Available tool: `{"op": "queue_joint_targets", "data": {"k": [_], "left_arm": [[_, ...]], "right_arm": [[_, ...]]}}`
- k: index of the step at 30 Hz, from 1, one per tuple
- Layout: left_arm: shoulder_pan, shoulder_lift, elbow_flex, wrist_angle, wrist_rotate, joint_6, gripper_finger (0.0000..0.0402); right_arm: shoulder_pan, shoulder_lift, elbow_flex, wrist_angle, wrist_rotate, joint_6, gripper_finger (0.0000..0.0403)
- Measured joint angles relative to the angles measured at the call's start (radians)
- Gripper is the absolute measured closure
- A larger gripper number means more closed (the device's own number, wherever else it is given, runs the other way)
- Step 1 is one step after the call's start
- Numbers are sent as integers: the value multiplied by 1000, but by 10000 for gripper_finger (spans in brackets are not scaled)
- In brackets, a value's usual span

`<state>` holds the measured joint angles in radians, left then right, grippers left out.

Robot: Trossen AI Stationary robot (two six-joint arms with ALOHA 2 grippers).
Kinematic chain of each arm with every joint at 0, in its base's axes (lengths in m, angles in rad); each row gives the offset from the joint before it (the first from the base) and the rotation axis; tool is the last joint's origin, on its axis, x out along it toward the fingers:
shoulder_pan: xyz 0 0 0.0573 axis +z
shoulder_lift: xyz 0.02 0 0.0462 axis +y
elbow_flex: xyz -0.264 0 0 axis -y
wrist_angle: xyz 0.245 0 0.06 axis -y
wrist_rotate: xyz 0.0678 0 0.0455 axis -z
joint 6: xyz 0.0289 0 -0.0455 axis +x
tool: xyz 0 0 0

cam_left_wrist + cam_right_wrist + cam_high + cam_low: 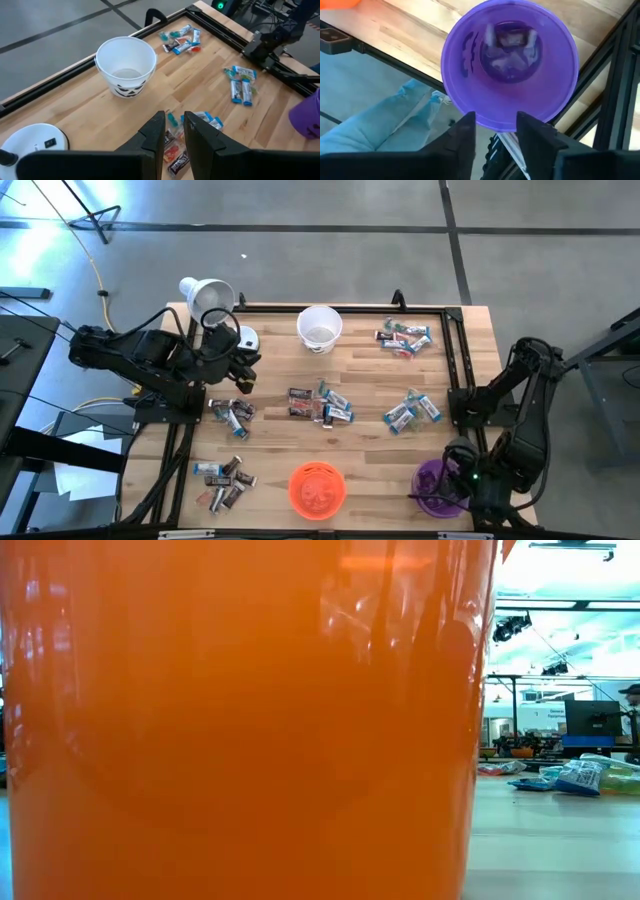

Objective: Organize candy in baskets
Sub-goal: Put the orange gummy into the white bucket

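Candy lies in loose piles on the table (370,395): a centre pile (320,405), one far right (403,338), one right (410,412), one left (230,413), one near left (224,480). Purple basket (510,65) at near right corner holds a few wrapped pieces. Right pincer (495,131) hangs right over its rim, fingers parted, holding nothing. Orange basket (317,488) near centre; white basket (320,328) far centre. Left pincer (174,140) hovers over the left-centre candy, fingers a narrow gap apart, empty. Lamp (207,298) at far left.
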<state>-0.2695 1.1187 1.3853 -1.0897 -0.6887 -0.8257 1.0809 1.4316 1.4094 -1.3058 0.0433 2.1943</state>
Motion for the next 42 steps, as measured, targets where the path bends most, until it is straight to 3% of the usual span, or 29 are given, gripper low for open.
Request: {"op": "queue_joint_targets", "data": {"k": [3,12,17,28,32,42], "left_arm": [[0,0,0,-1,-6,8,346],[16,0,0,-9,-22,14,346],[43,0,0,-12,-51,74,346],[201,-48,0,-15,-75,241,346],[266,-80,0,-13,-75,303,346],[395,-152,0,-13,-39,441,346]], "right_arm": [[-16,-18,-1,-58,30,1,258],[-151,-185,-1,-275,343,-86,259],[-338,-250,-65,-267,427,-320,259],[-834,-289,-289,-251,390,-950,259],[-1010,-287,-332,-104,339,-1206,259],[-1473,-284,-456,147,53,-1410,259]]}}
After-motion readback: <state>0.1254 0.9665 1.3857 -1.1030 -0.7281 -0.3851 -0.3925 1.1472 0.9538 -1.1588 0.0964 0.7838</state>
